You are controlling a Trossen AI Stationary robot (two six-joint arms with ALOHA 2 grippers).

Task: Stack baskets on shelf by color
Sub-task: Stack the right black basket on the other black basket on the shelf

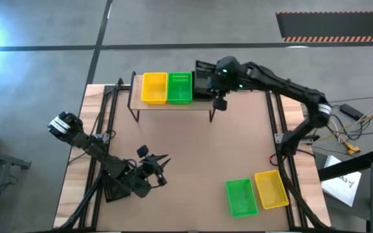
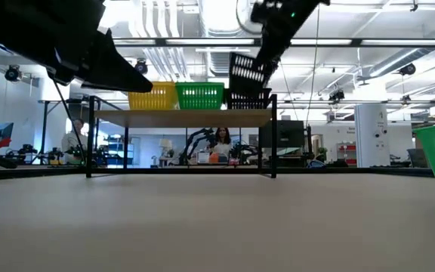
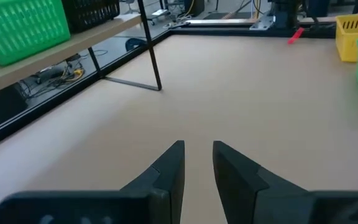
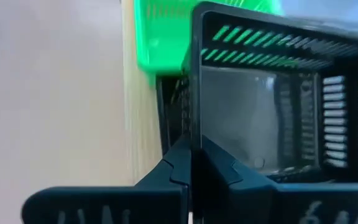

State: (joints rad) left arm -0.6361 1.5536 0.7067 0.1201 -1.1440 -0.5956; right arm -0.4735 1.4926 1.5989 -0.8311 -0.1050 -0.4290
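Note:
On the shelf [image 1: 173, 105] at the table's far side stand a yellow basket [image 1: 154, 87] and a green basket [image 1: 179, 87]. A black basket [image 2: 251, 99] rests on the shelf's right end. Above it a second black basket [image 2: 246, 70] hangs tilted, with my right gripper [image 4: 191, 158] shut on it. Whether the two black baskets touch, I cannot tell. My left gripper [image 3: 197, 158] hovers over the table's near left part [image 1: 162, 168], its fingers a little apart with nothing between them. A green basket [image 1: 241, 197] and a yellow basket [image 1: 271, 189] sit on the table at the near right. My right gripper pinches one wall of the black basket at its rim [image 4: 194, 127], one finger outside the wall and one inside the basket. It comes slanting down from the table's right side. The basket hangs tilted over the shelf's right end [image 2: 263, 113].
The shelf's thin black legs [image 3: 151, 56] stand on the brown tabletop [image 1: 206, 149], whose middle lies bare between the shelf and the two near baskets. Cables and papers [image 1: 342, 178] lie beyond the table's right edge. People sit in the room behind the shelf [image 2: 221, 143].

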